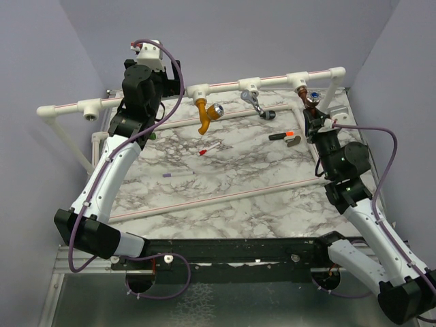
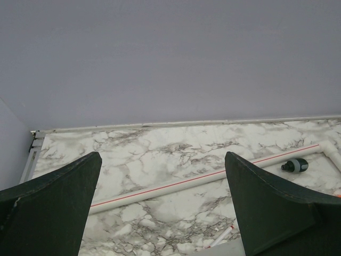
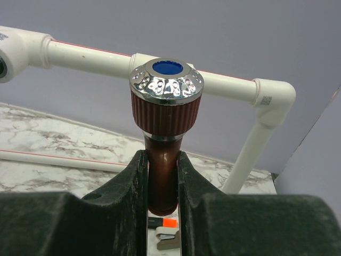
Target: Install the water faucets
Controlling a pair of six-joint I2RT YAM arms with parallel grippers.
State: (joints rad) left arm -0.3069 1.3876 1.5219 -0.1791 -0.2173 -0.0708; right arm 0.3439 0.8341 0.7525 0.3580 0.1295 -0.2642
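Note:
My right gripper (image 3: 162, 160) is shut on the neck of the dark brown faucet (image 3: 162, 176), below its chrome, blue-capped knob (image 3: 166, 82). It holds the faucet upright against the right tee of the white pipe (image 3: 90, 53). In the top view this faucet (image 1: 312, 97) sits under that tee, with the gripper (image 1: 314, 116) just below. The mustard-orange faucet (image 1: 204, 117) and the silver-grey faucet (image 1: 253, 101) hang from the middle tees. My left gripper (image 2: 162, 154) is wide open and empty, raised at the back left (image 1: 170, 76). The dark green faucet is not clearly visible.
The left tee socket (image 1: 89, 107) has nothing in it. A black-and-orange piece (image 1: 280, 135) and a tan piece (image 1: 294, 141) lie on the marble table (image 1: 238, 197). A black-grey cap (image 2: 294, 165), a white-red pen (image 1: 208, 149) and a purple pen (image 1: 178, 174) also lie there.

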